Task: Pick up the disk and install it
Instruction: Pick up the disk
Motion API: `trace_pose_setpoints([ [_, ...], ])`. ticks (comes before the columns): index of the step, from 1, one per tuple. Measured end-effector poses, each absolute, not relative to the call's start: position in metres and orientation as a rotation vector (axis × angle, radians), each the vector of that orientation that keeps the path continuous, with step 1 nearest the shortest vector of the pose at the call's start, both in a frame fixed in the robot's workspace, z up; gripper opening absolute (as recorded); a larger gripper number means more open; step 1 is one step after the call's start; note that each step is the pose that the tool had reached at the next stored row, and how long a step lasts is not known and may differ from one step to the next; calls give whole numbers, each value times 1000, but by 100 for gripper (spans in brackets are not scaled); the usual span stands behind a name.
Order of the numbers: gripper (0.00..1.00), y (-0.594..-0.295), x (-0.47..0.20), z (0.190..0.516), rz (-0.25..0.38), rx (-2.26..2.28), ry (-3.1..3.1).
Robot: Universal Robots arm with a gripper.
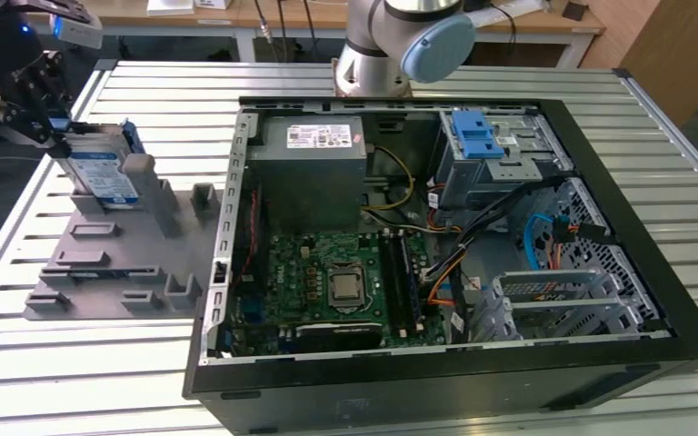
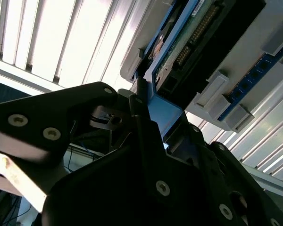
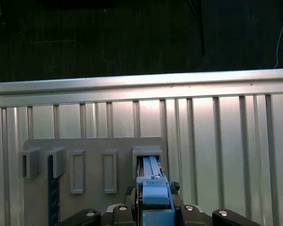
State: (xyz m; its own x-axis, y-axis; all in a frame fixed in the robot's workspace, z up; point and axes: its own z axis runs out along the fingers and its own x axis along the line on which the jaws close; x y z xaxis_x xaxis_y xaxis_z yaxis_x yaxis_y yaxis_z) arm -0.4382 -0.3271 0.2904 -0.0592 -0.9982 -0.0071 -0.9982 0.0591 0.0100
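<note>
Disk stood on edge over the tabletop, well left of the open computer case, seated in the grey holder, long axis upright. I judged my jaws clamped on its blue carrier's upper far-left edge. The first wrist view showed the holder's slots, and the second showed the connector pins.

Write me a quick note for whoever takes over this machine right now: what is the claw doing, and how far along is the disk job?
Claw: shut on the blue carrier of the disk, at the exterior view's left.
Disk: upright at the far end of the grey rack on the table, beside the open computer case. It is not yet lifted free of the rack.
Done: disk gripped.
Left: the disk is not yet in the case.
</note>
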Motion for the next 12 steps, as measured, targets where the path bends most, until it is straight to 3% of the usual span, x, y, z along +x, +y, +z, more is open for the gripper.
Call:
trace_pose_setpoints([
  [12, 37, -327, -439, 296, -10, 2185, -2262],
])
